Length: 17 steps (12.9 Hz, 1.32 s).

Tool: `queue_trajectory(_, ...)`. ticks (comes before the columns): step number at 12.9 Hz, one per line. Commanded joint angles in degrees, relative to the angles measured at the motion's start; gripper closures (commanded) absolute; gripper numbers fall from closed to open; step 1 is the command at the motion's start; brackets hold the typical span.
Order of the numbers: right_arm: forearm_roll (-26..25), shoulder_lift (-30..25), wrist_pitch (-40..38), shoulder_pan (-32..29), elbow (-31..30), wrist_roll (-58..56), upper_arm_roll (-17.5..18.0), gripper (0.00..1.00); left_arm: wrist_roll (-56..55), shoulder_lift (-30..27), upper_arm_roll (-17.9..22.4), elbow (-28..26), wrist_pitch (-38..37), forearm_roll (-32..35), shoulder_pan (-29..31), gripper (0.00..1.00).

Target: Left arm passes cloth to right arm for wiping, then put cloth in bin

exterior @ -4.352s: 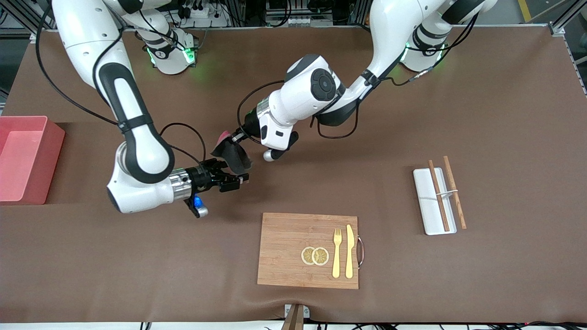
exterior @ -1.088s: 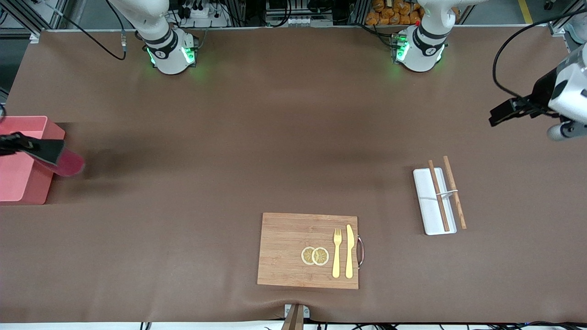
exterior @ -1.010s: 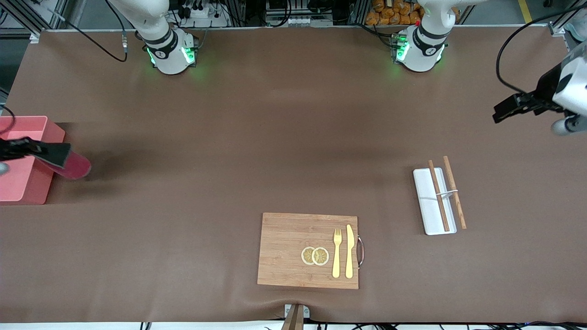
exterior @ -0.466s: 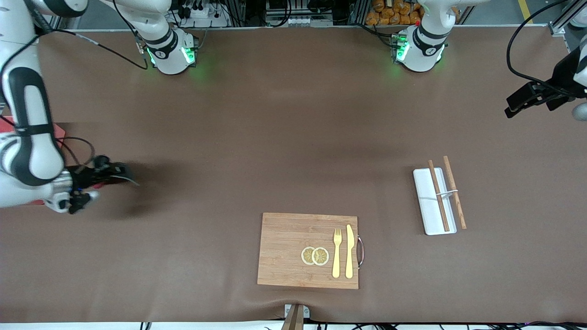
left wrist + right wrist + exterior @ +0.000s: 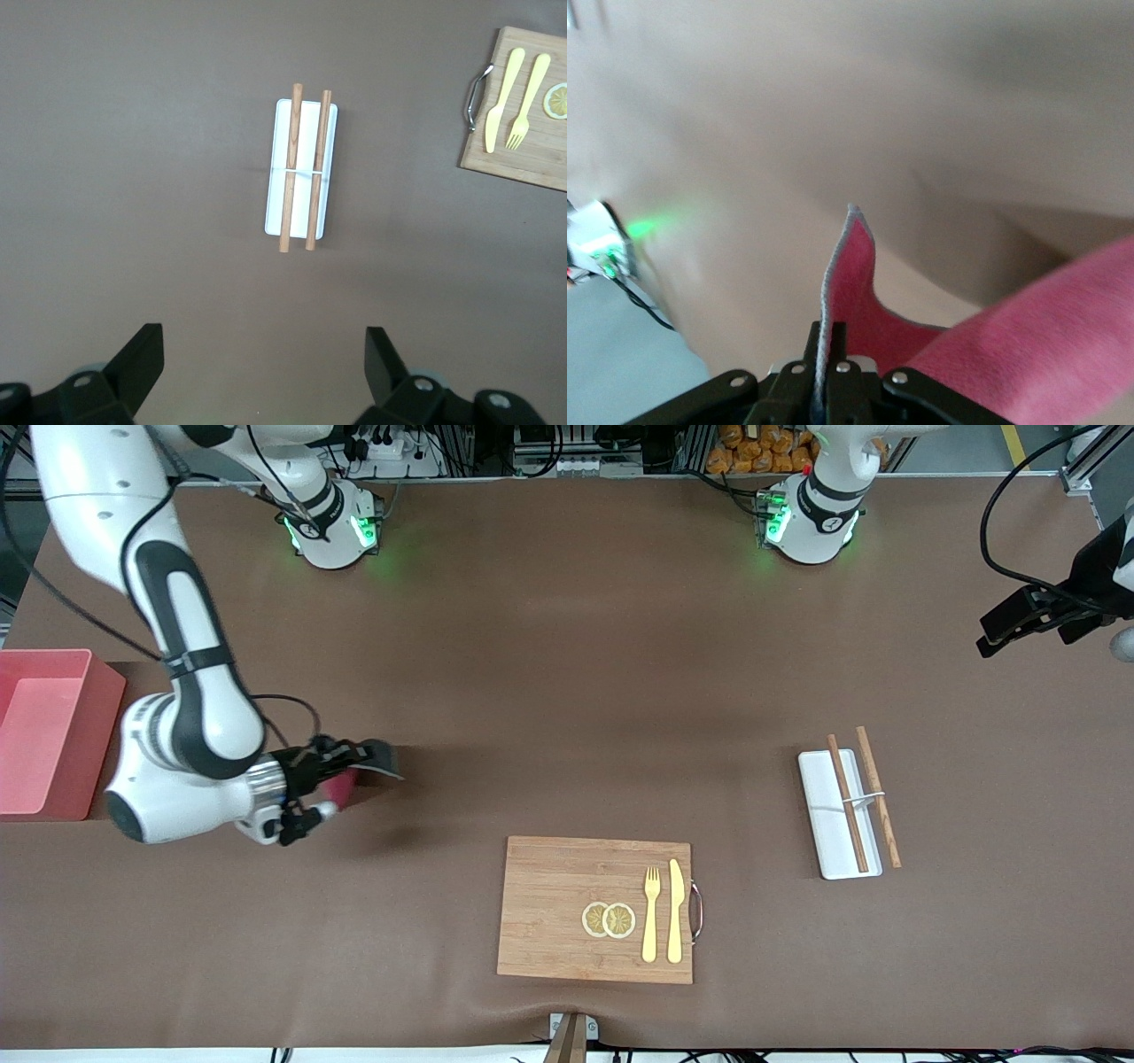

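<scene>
My right gripper (image 5: 335, 767) is shut on the cloth (image 5: 376, 756), dark grey on its upper face and magenta below. It holds the cloth low over the bare table mat, between the pink bin (image 5: 44, 731) and the cutting board. In the right wrist view the magenta cloth (image 5: 859, 292) is pinched edge-on between the fingers (image 5: 840, 341) of the right gripper (image 5: 828, 350). My left gripper (image 5: 1005, 622) is open and empty, up over the left arm's end of the table. In the left wrist view its gripper (image 5: 261, 367) hangs above bare mat.
A wooden cutting board (image 5: 549, 903) with lemon slices, a yellow fork and a knife lies near the front camera. A white tray (image 5: 828, 841) with two chopsticks lies toward the left arm's end. The left wrist view shows the tray (image 5: 302, 133) and the board's corner (image 5: 523, 150).
My right arm has swung from over the bin toward the middle of the table, carrying the cloth. My left gripper has drifted outward and is now almost still.
</scene>
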Motion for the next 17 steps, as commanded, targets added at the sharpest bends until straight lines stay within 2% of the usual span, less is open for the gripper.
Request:
queue_trajectory(1,2.1,-6.3,-2.5,2.0,2.1,9.8,-0.6,1.00,0.9,0.6,0.6,1.4,-0.9,1.0,-0.8,0.00)
queue_trajectory(4,1.0,-12.6,-6.4,0.0,3.1,10.3,-1.4,1.00,0.9,0.7,0.6,1.4,-0.9,0.9,-0.7,0.00)
queue_trajectory(6,-1.8,-13.4,-10.9,-5.1,5.3,9.8,-1.2,1.00,0.9,0.7,0.6,1.4,-0.9,0.7,-0.7,0.00)
queue_trajectory(8,-5.5,-13.2,-12.1,-10.9,7.3,8.7,-1.1,1.00,0.9,0.7,0.6,1.4,-0.8,0.5,-0.6,0.00)
queue_trajectory(12,-16.5,-13.3,-17.4,-20.8,9.3,0.8,-1.1,1.00,0.8,1.2,0.6,1.4,-0.8,0.2,-0.6,0.00)
queue_trajectory(17,-29.7,-13.3,-17.9,-29.9,11.9,-17.5,-1.2,1.00,0.9,1.4,0.6,1.1,-0.8,0.3,-0.7,0.00)
